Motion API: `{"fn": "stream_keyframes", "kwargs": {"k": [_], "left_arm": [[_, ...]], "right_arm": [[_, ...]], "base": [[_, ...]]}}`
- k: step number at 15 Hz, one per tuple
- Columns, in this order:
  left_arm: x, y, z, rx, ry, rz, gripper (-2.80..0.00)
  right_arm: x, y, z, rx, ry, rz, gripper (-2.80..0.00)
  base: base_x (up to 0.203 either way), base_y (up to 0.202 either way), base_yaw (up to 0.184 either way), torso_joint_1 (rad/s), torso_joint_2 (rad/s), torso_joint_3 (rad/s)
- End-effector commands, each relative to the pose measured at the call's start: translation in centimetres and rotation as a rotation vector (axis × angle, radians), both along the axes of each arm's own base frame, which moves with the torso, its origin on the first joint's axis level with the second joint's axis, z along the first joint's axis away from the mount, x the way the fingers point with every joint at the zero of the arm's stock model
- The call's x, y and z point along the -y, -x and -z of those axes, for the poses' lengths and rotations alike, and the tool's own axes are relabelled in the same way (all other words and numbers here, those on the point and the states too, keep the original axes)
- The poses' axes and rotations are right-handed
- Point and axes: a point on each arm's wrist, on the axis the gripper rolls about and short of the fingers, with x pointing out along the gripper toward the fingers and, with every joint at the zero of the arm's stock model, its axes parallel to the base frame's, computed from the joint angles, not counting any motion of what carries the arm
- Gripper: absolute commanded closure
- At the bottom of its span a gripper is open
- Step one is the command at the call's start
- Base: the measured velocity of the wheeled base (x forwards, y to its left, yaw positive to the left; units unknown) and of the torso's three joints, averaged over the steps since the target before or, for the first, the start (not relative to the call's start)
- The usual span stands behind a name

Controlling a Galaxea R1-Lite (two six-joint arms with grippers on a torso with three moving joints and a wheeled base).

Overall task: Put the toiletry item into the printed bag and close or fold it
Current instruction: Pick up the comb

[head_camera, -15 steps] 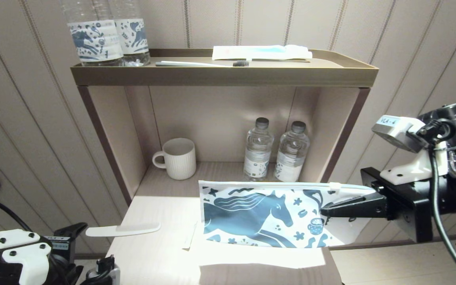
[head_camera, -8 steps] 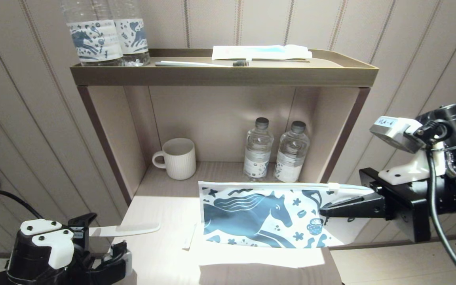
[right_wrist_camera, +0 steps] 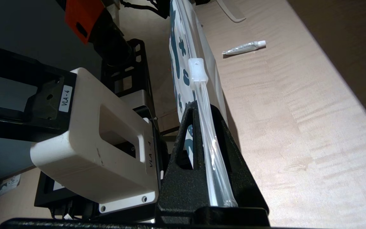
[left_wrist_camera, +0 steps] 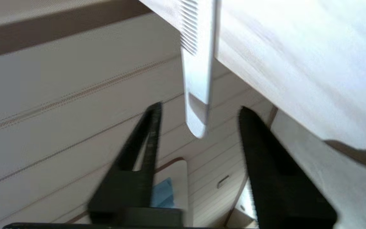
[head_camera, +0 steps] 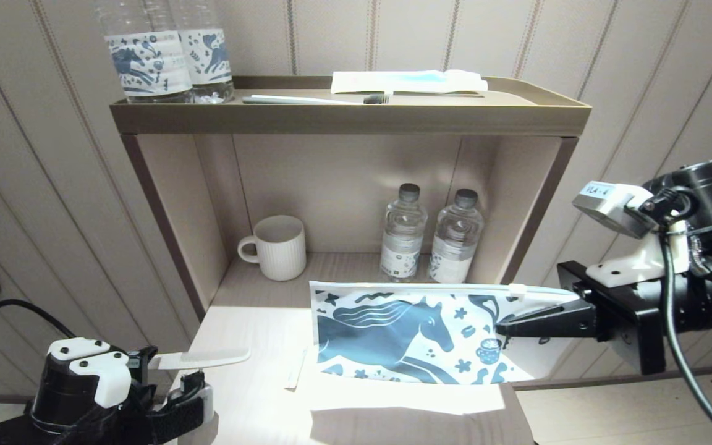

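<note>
The toiletry item, a flat white comb [head_camera: 198,358], lies at the table's left edge with its handle sticking out past it. My left gripper [head_camera: 167,372] is at that handle end. In the left wrist view the comb [left_wrist_camera: 197,79] reaches between the black fingers [left_wrist_camera: 151,127], with a gap on each side, so the left gripper [left_wrist_camera: 200,108] is open. The printed bag [head_camera: 405,334], white with a dark blue horse, stands on edge on the table. My right gripper [head_camera: 504,327] is shut on its right end, under the zip slider [right_wrist_camera: 196,71].
The table [head_camera: 251,334] runs back into a shelf niche holding a white mug [head_camera: 279,247] and two water bottles [head_camera: 402,232]. On the top tray sit horse-print bottles [head_camera: 164,59], a toothbrush [head_camera: 313,99] and a flat packet [head_camera: 408,80]. A small tube [right_wrist_camera: 245,47] lies beside the bag.
My left gripper has sunk a little and moved right until its fingers straddle the comb's handle, and they have narrowed. The right gripper and the bag have shifted slightly left.
</note>
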Motion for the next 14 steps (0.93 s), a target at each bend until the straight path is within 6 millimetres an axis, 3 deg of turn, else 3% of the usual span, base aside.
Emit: {"fn": "stream_keyframes", "kwargs": {"k": [1,6,8,11,14], "left_arm": [[0.1,-0.3,0.5,-0.010,-0.013,0.002,0.00],[0.1,-0.2,0.8,-0.003,0.008,-0.005,0.00],[0.3,-0.4,0.5,0.030,0.117,-0.027,0.00],[0.6,-0.8,-1.9,0.143,0.215,-0.005,0.00],[0.9,-1.4,-5.7,0.278,0.332,-0.005,0.00]], "right_arm": [[0.0,0.0,0.0,-0.001,-0.003,-0.006,0.00],[-0.1,-0.1,0.2,-0.006,-0.003,-0.007,0.00],[-0.1,-0.1,0.2,-0.006,-0.003,-0.007,0.00],[0.1,0.3,-0.2,0.009,-0.004,-0.001,0.00],[0.3,1.4,-1.0,0.046,0.001,0.013,0.00]], "base": [[0.000,0.000,0.000,0.000,0.00,0.000],[0.000,0.000,0.000,0.000,0.00,0.000],[0.000,0.000,0.000,0.000,0.00,0.000],[0.000,0.000,0.000,0.000,0.00,0.000],[0.000,0.000,0.000,0.000,0.00,0.000]]}}
